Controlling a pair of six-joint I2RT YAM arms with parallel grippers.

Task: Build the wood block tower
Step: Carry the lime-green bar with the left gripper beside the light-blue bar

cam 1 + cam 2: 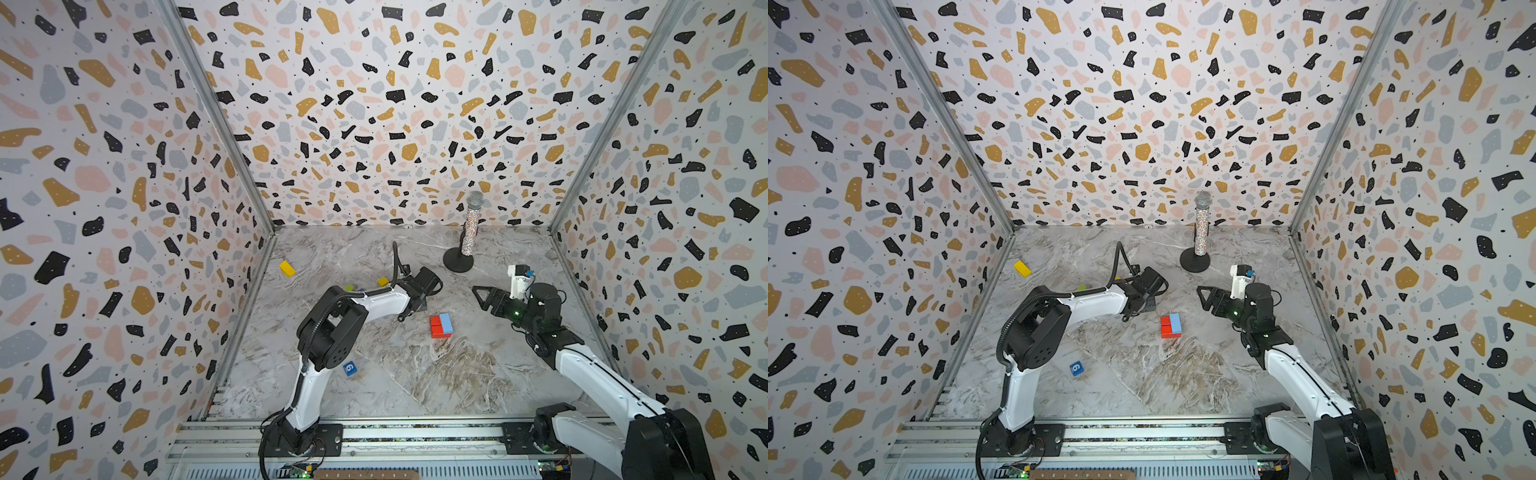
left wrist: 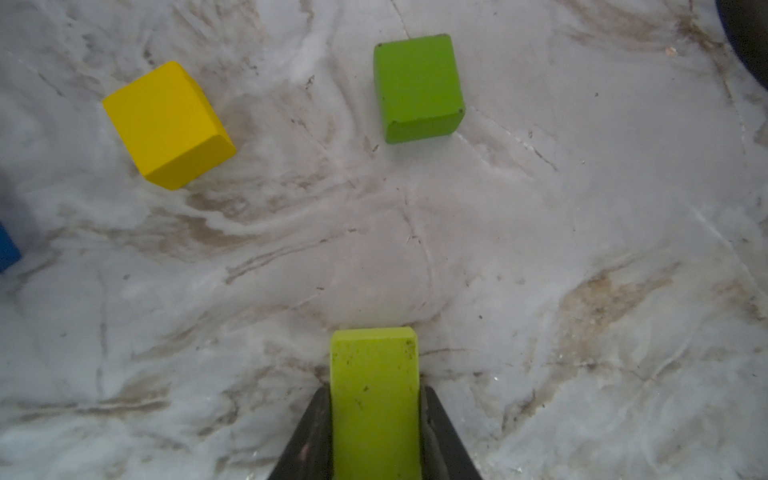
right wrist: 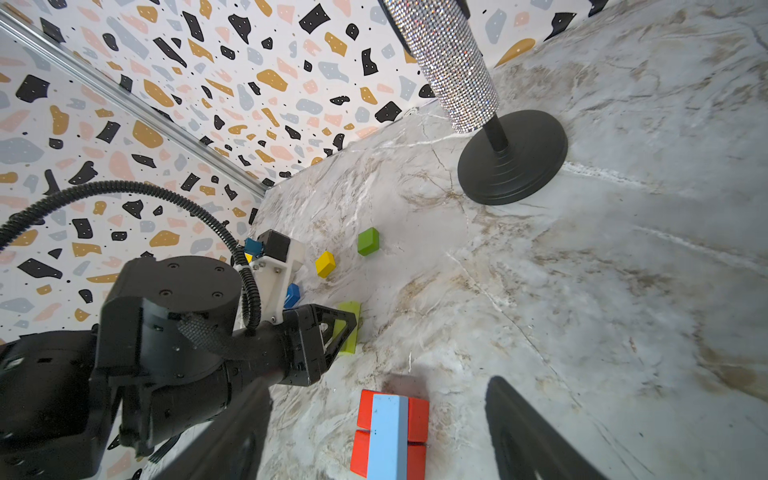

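My left gripper (image 2: 375, 390) is shut on a lime green brick (image 2: 374, 399), one finger pressed to each long side, low over the marble table. From the right wrist view the same brick (image 3: 351, 328) shows between the black fingers. The tower (image 1: 440, 325) (image 1: 1170, 325) is two red bricks side by side with a light blue brick (image 3: 390, 432) across them. My right gripper (image 1: 478, 293) (image 3: 380, 382) hangs open just right of the tower, holding nothing. A yellow cube (image 2: 168, 124) and a green cube (image 2: 417, 87) lie ahead of the left gripper.
A yellow brick (image 1: 286, 268) lies near the left wall. A dark blue numbered cube (image 1: 350, 368) sits near the front left, another blue block (image 3: 293, 295) under the left wrist. The glittery microphone (image 1: 469, 232) stands on its round black base at the back right.
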